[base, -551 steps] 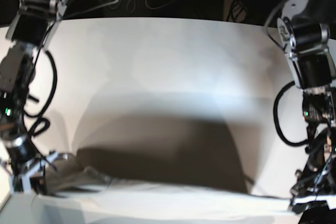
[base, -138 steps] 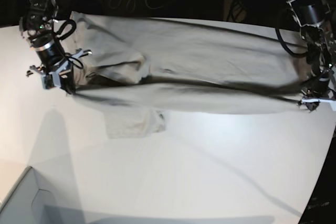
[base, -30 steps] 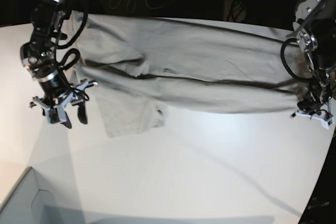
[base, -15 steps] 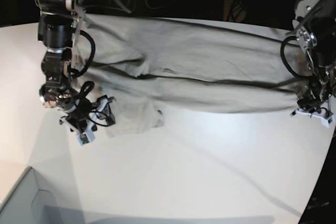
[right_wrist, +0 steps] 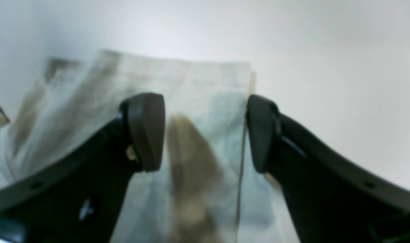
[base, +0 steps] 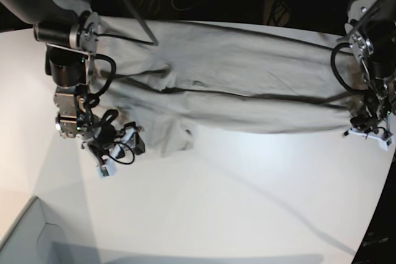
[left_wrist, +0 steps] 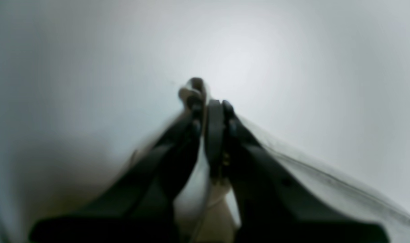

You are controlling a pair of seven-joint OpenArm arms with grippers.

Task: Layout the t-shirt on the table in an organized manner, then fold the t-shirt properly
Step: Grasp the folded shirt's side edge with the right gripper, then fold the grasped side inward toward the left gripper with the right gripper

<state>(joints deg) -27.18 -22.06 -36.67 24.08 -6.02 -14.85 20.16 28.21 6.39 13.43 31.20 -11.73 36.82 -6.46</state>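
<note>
T-shirt [base: 235,85] lies stretched in a long band across the far half of the worktop [base: 247,202], creased lengthwise, with one sleeve flap hanging toward the near side at the end by the right arm. It's thin, soft cotton: light and limp, so it'll drape and wrinkle and won't hold a shape. Best pinched at hems or corners, not mid-panel.

Left gripper [base: 369,133] is clenched on a bunched bit of fabric at the worktop's edge; the wrist view shows cloth between the tips. Right gripper [right_wrist: 205,135] is spread wide and holds nothing, hovering over the sleeve flap with its straight hem between the jaws. I'd grab that hem corner.

Worktop is smooth, white and glossy, so cloth should slide easily when dragged. The near half is bare apart from a pale box corner [base: 28,239] at one near corner.
</note>
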